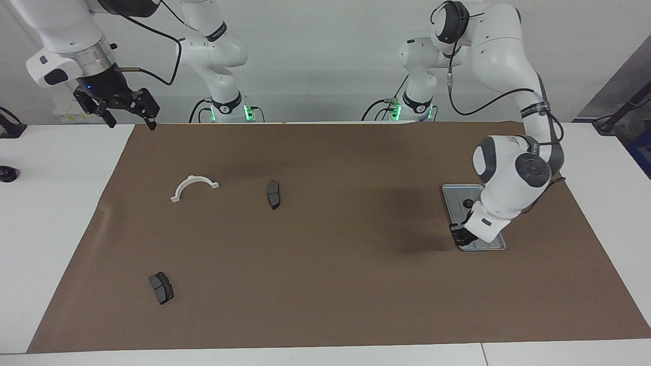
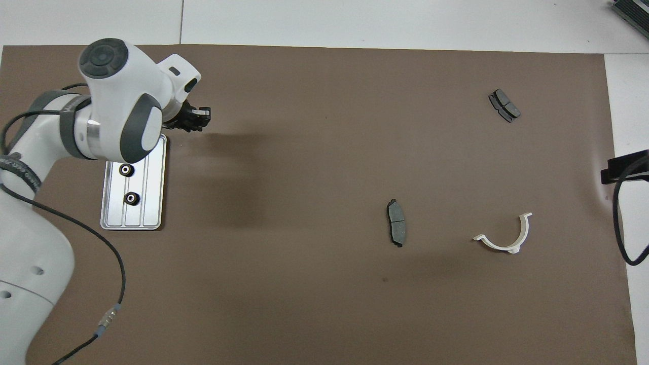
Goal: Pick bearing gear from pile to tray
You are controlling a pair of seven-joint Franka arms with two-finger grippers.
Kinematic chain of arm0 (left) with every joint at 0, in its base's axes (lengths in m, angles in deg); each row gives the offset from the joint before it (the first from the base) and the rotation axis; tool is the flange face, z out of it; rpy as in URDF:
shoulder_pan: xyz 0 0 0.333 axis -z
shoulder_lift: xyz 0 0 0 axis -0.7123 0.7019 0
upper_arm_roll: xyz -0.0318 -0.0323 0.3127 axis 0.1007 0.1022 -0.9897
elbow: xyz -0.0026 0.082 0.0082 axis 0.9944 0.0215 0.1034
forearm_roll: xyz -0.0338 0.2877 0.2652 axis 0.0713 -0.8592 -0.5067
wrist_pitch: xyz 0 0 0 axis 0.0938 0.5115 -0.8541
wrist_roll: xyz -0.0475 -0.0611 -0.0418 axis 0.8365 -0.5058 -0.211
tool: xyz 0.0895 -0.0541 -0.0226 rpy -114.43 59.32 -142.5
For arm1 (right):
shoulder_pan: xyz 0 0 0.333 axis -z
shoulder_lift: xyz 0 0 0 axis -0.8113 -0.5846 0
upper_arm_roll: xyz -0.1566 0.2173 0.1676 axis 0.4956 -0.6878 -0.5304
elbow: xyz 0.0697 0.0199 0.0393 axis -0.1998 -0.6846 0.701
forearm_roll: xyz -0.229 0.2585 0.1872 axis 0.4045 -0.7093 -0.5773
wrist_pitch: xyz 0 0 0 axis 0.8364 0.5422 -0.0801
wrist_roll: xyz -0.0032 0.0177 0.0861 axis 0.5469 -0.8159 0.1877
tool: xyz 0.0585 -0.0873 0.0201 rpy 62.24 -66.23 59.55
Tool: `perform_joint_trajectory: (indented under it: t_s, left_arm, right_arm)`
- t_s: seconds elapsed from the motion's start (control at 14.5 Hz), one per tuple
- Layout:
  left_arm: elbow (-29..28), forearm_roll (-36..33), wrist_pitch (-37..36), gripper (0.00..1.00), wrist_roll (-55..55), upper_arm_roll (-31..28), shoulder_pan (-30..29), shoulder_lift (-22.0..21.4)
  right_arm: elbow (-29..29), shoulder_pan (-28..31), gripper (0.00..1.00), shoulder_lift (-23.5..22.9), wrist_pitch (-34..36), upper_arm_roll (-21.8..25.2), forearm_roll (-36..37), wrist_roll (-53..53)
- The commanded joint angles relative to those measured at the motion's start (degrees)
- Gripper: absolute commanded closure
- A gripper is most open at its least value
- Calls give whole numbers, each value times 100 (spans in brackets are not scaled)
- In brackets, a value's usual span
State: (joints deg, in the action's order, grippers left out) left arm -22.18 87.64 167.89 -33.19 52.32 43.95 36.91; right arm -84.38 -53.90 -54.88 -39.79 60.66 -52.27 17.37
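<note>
The silver-grey tray (image 1: 454,194) lies on the brown mat at the left arm's end; it also shows in the overhead view (image 2: 151,213). Two small black round gears (image 2: 126,170) (image 2: 132,198) lie in it; the facing view shows one gear (image 1: 466,203). My left gripper (image 1: 459,238) is low over the tray's end farther from the robots, at its edge (image 2: 201,116). The pile is a white half-ring (image 1: 193,187) and two dark grey brake pads (image 1: 273,194) (image 1: 161,287). No loose gear shows on the mat. My right gripper (image 1: 130,116) waits raised and open at the right arm's end.
The brown mat (image 1: 325,284) covers most of the white table. The half-ring (image 2: 507,235) and brake pads (image 2: 396,229) (image 2: 504,105) lie toward the right arm's end. A small black object (image 1: 7,174) sits on the white table beside the mat.
</note>
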Motion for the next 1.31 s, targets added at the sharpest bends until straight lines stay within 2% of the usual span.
perform_joint_trajectory:
  t_s: [0.0,0.14,0.28,0.41,0.48,0.55,0.69,0.9,1.24]
  left_arm:
    - [-191,92,-260,90,583,48,-327,-212]
    - [-498,92,-76,88,803,39,-468,-317]
    - [-727,92,73,63,848,39,-530,-405]
    - [-746,92,101,54,795,39,-495,-414]
    - [-737,92,101,45,795,39,-486,-414]
    - [-702,92,92,28,795,48,-486,-406]
    - [-606,100,39,13,795,57,-521,-467]
    - [-483,179,-206,6,760,30,-530,-809]
    - [431,162,-2110,3,725,-22,-469,-1161]
  right_arm:
    - [-93,11,0,34,-72,-31,-81,310]
    - [-129,11,0,43,-80,-31,-81,337]
    - [-129,11,0,51,-80,-31,-90,337]
    - [-120,20,0,51,-80,-31,-99,311]
    - [-120,20,0,51,-89,-31,-108,328]
    - [-111,11,0,51,-80,-31,-108,302]
    - [-111,11,0,51,-45,-31,-108,302]
    - [-120,11,0,51,-37,-31,-108,302]
    - [-111,11,0,60,-36,-31,-108,302]
